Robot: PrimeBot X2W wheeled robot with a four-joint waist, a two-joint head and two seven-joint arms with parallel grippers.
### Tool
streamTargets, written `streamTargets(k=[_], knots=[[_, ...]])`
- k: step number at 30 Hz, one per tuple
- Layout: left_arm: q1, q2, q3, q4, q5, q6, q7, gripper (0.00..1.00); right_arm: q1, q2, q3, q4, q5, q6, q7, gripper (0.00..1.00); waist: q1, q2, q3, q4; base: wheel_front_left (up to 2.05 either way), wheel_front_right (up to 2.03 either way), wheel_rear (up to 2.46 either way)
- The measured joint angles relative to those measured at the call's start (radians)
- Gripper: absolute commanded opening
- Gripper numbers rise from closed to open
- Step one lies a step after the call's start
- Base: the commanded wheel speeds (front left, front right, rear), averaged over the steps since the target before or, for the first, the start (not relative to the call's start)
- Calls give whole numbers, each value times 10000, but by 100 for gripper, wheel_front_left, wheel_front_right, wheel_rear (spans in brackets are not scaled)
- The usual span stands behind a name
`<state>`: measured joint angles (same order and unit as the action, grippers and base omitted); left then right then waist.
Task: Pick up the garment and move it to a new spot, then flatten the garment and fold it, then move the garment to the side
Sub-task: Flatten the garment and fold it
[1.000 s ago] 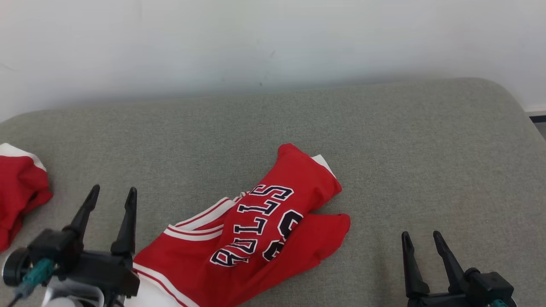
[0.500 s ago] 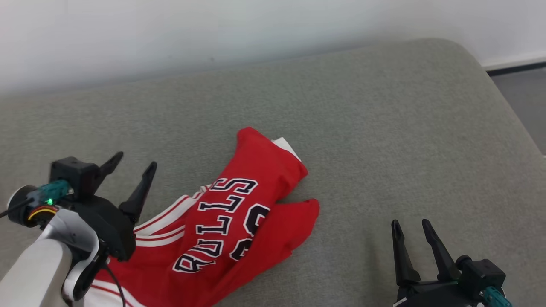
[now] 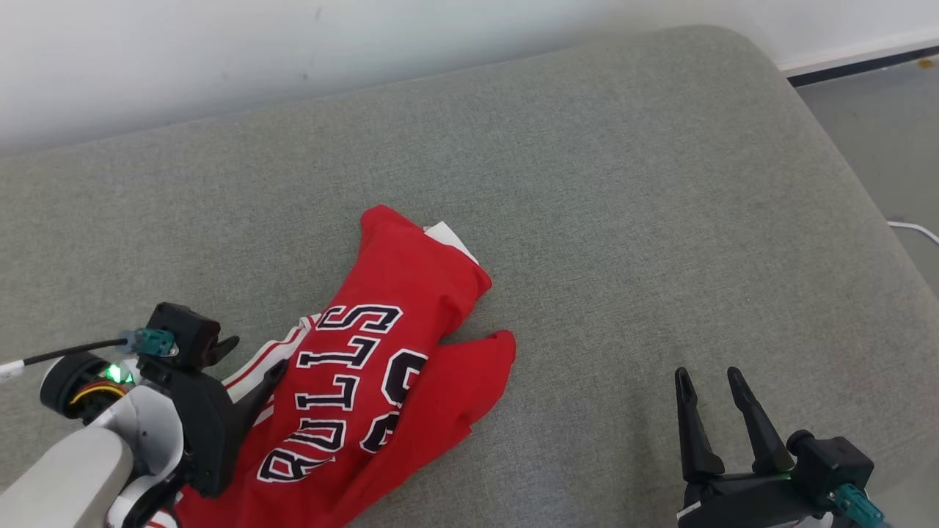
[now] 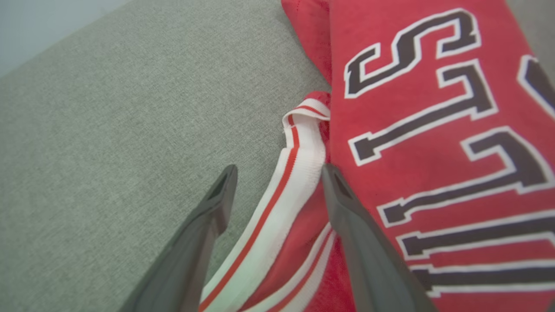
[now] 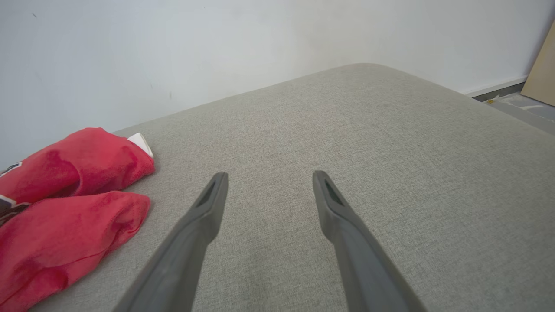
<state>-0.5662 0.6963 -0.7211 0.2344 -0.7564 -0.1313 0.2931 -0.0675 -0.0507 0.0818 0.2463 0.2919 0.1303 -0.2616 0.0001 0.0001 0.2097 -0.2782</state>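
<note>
The left tool [image 4: 278, 170] has its fingers wide apart, with the white striped edge [image 4: 305, 143] of the red jersey [image 3: 411, 293] between them. The right tool [image 3: 709, 374] is wide apart too, over the grey cushion [image 3: 623, 183]. The jersey lies to its left.

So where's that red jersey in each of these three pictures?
Head view: jersey lies lower left of middle, on the grey cushion.
Left wrist view: jersey on the right, its striped edge between the left claw's fingers.
Right wrist view: jersey at the left edge.
Shared landmark: its black lettering, big in the left wrist view, a sliver in the right.
</note>
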Motion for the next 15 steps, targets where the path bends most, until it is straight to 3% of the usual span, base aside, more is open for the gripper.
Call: streamTargets(k=[4, 5, 6, 7, 15], knots=[[-226, 71, -454, 522, -247, 0, 61, 100, -83, 0, 0, -8, 0, 0, 0, 100, 0, 0, 76, -47, 0, 0, 0], [-226, 71, -454, 522, -247, 0, 61, 82, -83, 0, 0, -8, 0, 0, 0, 100, 0, 0, 76, -47, 0, 0, 0], [-349, 75, -775, 786, -282, 2, 123, 12, -113, 0, 4, -13, 4, 0, -2, 100, 0, 0, 112, -74, 0, 0, 0], [-349, 75, -775, 786, -282, 2, 123, 0, -113, 0, 4, -13, 4, 0, -2, 100, 0, 0, 112, -74, 0, 0, 0], [-825, 50, -1519, 1095, -970, 0, -29, 0, -94, 0, -88, -21, 31, 0, -2, 100, 0, 0, 126, 36, 0, 0, 0]])
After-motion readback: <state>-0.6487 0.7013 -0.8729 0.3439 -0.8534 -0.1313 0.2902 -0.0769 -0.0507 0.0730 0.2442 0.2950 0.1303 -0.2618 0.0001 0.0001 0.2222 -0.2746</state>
